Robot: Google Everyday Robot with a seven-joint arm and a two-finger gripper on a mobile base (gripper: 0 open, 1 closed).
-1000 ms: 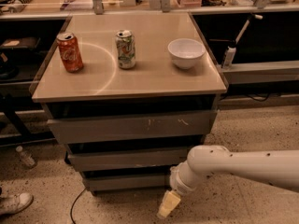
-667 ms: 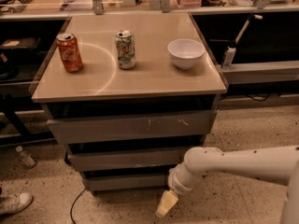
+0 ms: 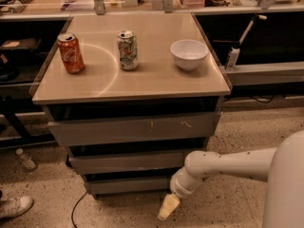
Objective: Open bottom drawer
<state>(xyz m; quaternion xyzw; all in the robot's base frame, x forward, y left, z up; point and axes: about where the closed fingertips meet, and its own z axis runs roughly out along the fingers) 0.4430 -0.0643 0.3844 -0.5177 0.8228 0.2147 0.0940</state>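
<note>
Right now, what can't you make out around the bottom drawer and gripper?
- Bottom drawer: right end hidden behind the arm, camera view.
- Its inside: dark shadow under the middle drawer, camera view.
- Gripper, low by the drawer's right corner: contact with it unclear; the one view gives no depth.
- Arm: cut off by the right edge.

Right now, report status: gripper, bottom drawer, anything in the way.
Gripper low near floor, right-front of bottom drawer. Drawer front looks shut. Black cable on floor at left, off the path.
</note>
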